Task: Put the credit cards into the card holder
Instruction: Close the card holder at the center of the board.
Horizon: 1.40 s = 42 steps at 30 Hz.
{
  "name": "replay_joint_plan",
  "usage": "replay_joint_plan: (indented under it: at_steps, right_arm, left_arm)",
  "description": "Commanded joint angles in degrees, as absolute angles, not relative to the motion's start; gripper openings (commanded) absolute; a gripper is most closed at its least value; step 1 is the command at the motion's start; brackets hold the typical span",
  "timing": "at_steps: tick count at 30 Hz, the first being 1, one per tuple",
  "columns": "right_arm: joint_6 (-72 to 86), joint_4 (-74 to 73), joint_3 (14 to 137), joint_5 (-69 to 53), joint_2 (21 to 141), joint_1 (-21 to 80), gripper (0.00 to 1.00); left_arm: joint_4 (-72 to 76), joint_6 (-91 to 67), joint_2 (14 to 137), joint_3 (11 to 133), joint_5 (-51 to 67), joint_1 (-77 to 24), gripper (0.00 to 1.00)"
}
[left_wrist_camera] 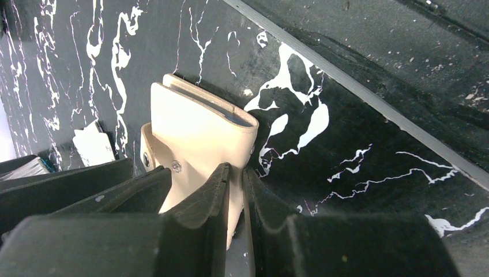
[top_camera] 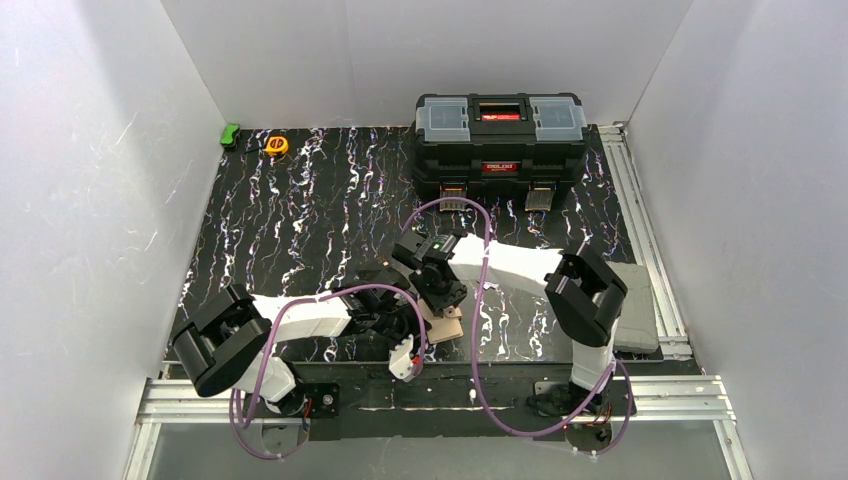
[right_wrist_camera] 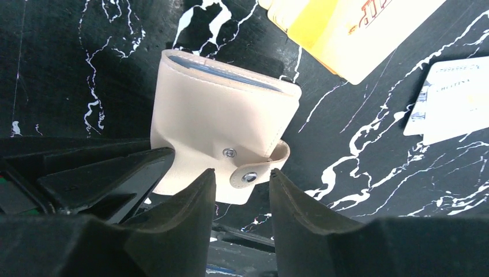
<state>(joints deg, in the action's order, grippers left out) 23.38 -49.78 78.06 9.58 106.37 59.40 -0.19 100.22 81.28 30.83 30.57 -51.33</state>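
The card holder [right_wrist_camera: 222,112], smooth cream leather and folded shut, lies mid-frame on the black marbled table [right_wrist_camera: 69,69], with blue lining showing along its top edge. The right gripper [right_wrist_camera: 242,180] is spread, the snap tab [right_wrist_camera: 256,169] loose in its gap. The left gripper [left_wrist_camera: 236,172] pinches the holder's left edge. A glossy yellow card [right_wrist_camera: 340,29] is cropped at upper right. A white card [right_wrist_camera: 455,104] runs off the right edge, its print unreadable.

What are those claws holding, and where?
The left gripper appears to pinch the card holder by one edge. The right gripper is open, straddling the snap tab.
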Motion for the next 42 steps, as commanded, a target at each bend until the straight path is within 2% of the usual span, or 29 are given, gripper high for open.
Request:
replay_joint_plan:
  at_steps: [1, 4, 10, 13, 20, 24, 30, 35, 42]
  right_arm:
    - [22.9, -53.8, 81.9, 14.0, 108.2, 61.2, 0.48]
    - [23.1, -55.0, 82.8, 15.8, 109.8, 62.0, 0.52]
    - [23.3, -54.6, 82.5, 15.8, 109.9, 62.0, 0.49]
    - [23.5, -54.4, 82.4, 16.0, 109.7, 62.0, 0.45]
    - [24.5, -53.9, 81.8, 17.2, 107.9, 62.0, 0.25]
    - [24.8, -53.9, 81.8, 17.9, 107.2, 62.0, 0.18]
    - [25.2, -54.0, 81.4, 17.7, 106.4, 61.7, 0.20]
    - [26.2, -53.8, 80.8, 17.8, 105.5, 61.0, 0.17]
    - [26.2, -52.2, 79.3, 14.6, 103.7, 59.4, 0.26]
  left_arm:
    - [-9.8, 98.8, 82.2, 29.1, 24.3, -50.6, 0.11]
    - [-9.7, 99.0, 82.1, 29.0, 24.3, -50.6, 0.10]
    - [-9.5, 99.1, 82.1, 28.8, 24.4, -50.7, 0.11]
    - [-9.2, 99.1, 82.1, 28.7, 24.4, -50.7, 0.10]
    - [-9.3, 99.0, 82.1, 28.7, 24.6, -50.7, 0.11]
    - [-9.5, 99.1, 82.1, 28.9, 24.7, -50.7, 0.10]
    - [-9.6, 99.1, 82.1, 28.9, 24.8, -50.7, 0.11]
    - [-9.8, 99.1, 82.1, 28.9, 24.8, -50.7, 0.11]
    - [-9.8, 99.1, 82.0, 28.8, 24.7, -50.8, 0.11]
